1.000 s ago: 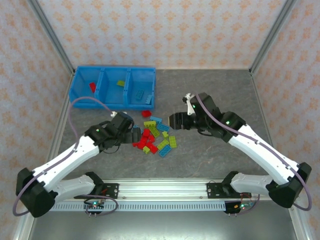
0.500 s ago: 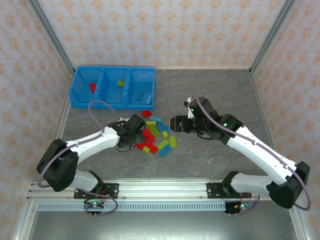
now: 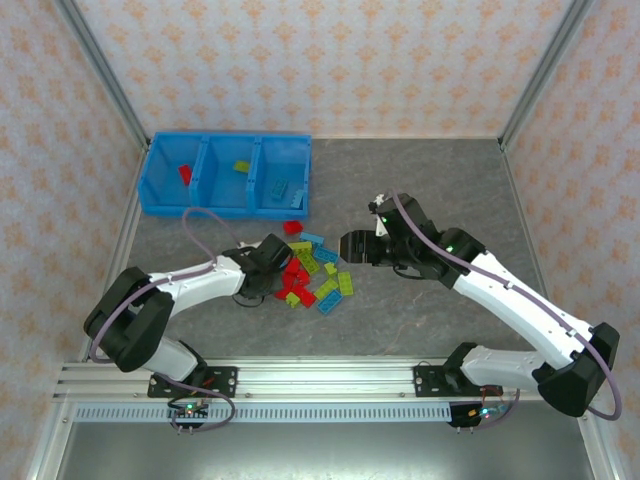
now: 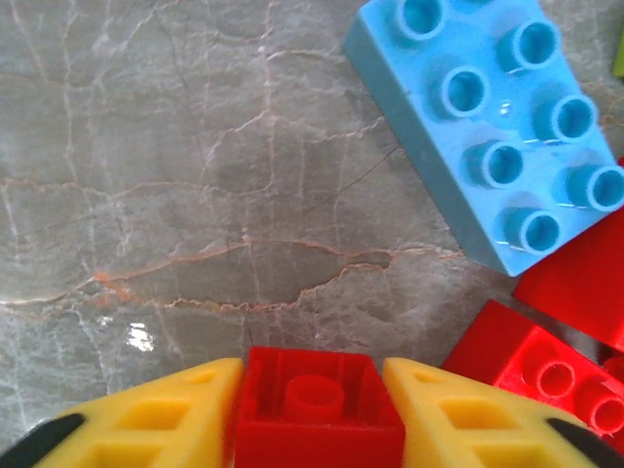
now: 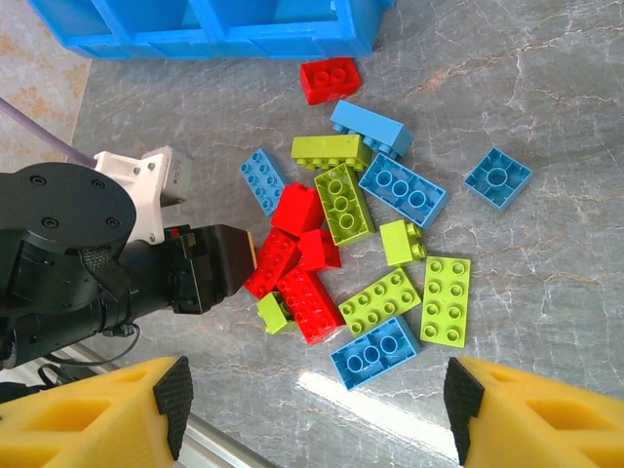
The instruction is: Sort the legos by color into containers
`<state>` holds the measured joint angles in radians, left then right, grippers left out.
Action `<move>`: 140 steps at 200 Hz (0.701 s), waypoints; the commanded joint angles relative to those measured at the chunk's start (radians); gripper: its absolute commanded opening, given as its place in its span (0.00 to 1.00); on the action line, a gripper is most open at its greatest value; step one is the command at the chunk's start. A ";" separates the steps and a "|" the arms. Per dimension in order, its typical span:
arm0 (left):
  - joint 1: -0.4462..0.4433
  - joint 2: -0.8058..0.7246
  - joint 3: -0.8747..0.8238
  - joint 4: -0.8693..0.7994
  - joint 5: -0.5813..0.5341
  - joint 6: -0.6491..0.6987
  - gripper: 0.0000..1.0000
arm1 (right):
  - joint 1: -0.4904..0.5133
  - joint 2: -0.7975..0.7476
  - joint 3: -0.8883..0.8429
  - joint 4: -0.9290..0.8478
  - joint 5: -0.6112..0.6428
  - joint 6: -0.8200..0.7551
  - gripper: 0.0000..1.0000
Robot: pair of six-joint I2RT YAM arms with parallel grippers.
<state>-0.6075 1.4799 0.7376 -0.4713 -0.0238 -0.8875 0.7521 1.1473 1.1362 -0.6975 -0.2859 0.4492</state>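
We start at the left gripper (image 4: 310, 390). It is closing on a small red brick (image 4: 322, 424), single stud up, between the yellow fingers (image 4: 146, 424). Just past the fingertips lies bare bench (image 4: 146, 195). Ahead and to the right of them sits a light-blue brick (image 4: 487, 136) with eight studs. More reds (image 4: 531, 375) crowd in close on the right.

Over to the right gripper (image 5: 317, 393): its jaws are spread wide with nothing between them, and it hangs above the pile (image 5: 341, 234). Nearest its tips is a blue brick (image 5: 375, 353), then lime bricks (image 5: 446, 300), with reds bunched in the middle. The left gripper (image 5: 219, 268) noses into the pile from the left.

Farthest out, beyond the pile, is the tray (image 5: 224, 44). From above, the tray (image 3: 225, 210) holds one red (image 3: 185, 173) in its left bin, one lime (image 3: 242, 166) in the middle and two blues (image 3: 283, 188) in the right.
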 commanded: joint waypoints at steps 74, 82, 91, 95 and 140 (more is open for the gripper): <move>0.260 -0.261 0.240 -0.135 -0.136 0.122 0.26 | 0.038 0.061 0.005 0.082 -0.095 0.024 0.71; 0.328 -0.235 0.303 -0.133 -0.136 0.132 0.26 | 0.038 0.067 0.008 0.078 -0.085 0.027 0.71; 0.406 -0.187 0.383 -0.135 -0.136 0.140 0.26 | 0.038 0.076 0.016 0.071 -0.084 0.032 0.71; 0.438 -0.160 0.421 -0.135 -0.134 0.141 0.26 | 0.038 0.079 0.020 0.069 -0.083 0.031 0.71; 0.743 0.234 0.858 -0.204 0.017 0.141 0.25 | 0.038 0.049 0.011 0.047 -0.075 0.045 0.70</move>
<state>0.0277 1.5238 1.4212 -0.5816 -0.0834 -0.7746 0.7868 1.2320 1.1370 -0.6418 -0.3889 0.4763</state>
